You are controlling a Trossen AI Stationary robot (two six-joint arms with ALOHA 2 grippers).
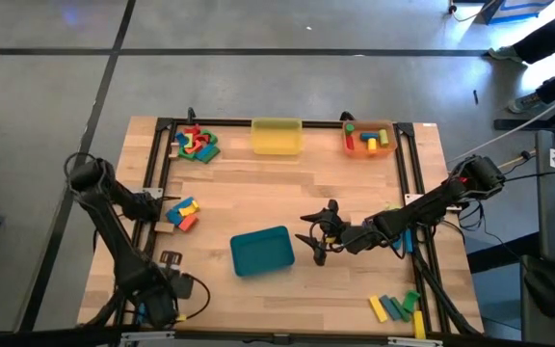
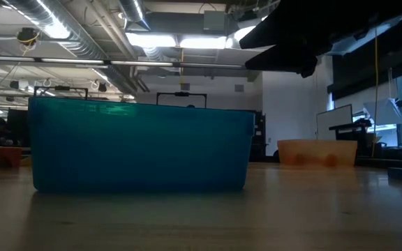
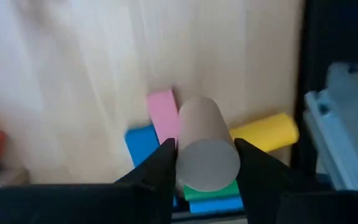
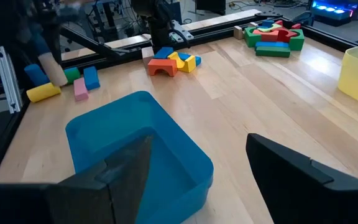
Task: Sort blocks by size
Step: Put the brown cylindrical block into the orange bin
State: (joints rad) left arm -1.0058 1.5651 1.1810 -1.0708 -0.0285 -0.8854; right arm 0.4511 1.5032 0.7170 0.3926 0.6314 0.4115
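We find the left gripper (image 3: pixel 206 163) at the near left corner of the table, its two dark fingers pinching a pale cylinder (image 3: pixel 204 140) from either side and holding it above a small cluster of blocks: a pink bar (image 3: pixel 162 112), a blue piece (image 3: pixel 140 142), a yellow cylinder (image 3: pixel 266 132) and a green piece (image 3: pixel 210 191) lying close together on the wood. From above, that arm's wrist covers most of this cluster. The right gripper (image 1: pixel 311 236) hangs near the middle of the table, just beside the teal tray (image 1: pixel 261 251), with its fingers spread wide and nothing between them; its own camera looks down into the tray's bare blue floor. The other blocks lie in separate groups. We see a mixed red, green, blue and yellow pile (image 1: pixel 196 143) at the far left corner, and a smaller red, yellow and blue set (image 1: pixel 183 214) along the left rail. A row of yellow, green and blue bars (image 1: pixel 398 306) sits at the near right corner. At the far edge, the orange tray (image 1: pixel 390 126) already holds a few pieces — red, green and yellow — while the yellow tray (image 1: pixel 277 136) stands beside it, toward the middle. From table height, the teal tray fills the foreground, with the orange one well behind it.
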